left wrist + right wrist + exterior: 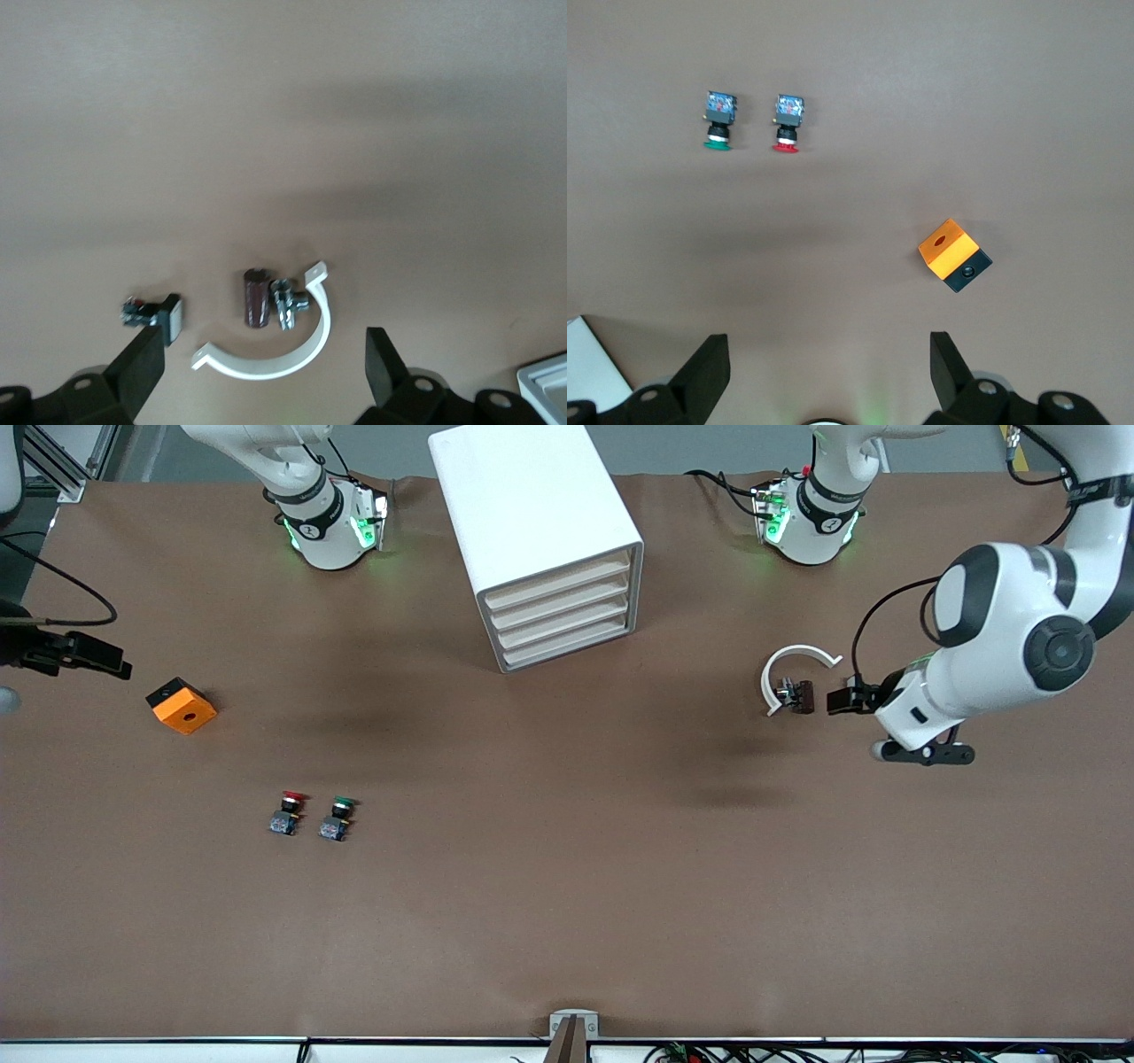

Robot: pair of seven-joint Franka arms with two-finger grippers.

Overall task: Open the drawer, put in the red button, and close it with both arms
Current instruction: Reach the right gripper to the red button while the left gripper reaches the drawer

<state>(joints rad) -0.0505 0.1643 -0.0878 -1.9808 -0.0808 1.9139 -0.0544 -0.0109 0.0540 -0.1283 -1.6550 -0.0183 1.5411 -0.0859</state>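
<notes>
A white cabinet point(549, 549) is standing at the middle of the brown table point(567, 921), its four stacked fronts all sitting flush and facing the front camera at a slant toward the left arm's end. The drawer point(556, 583), the uppermost of the four, is lying shut. The red button point(288, 813) is lying on its side on the table, well apart from the cabinet, nearer the front camera and toward the right arm's end, with a green button point(337, 818) just beside it. An orange block point(182, 705) is lying farther from the camera than the buttons, close to the right arm's end. The right gripper point(828, 376) is hovering at that end with its jaws spread wide and empty; in the right wrist view both buttons and the block are lying ahead of the fingers. The left gripper point(266, 381) is hovering with jaws spread and empty over a white curved clamp point(793, 676) and small dark parts near the left arm's end. Judging by position, the right arm is much nearer the red button, while the slanted drawer front is facing more toward the left arm, so that arm seems better placed to pull it first.
</notes>
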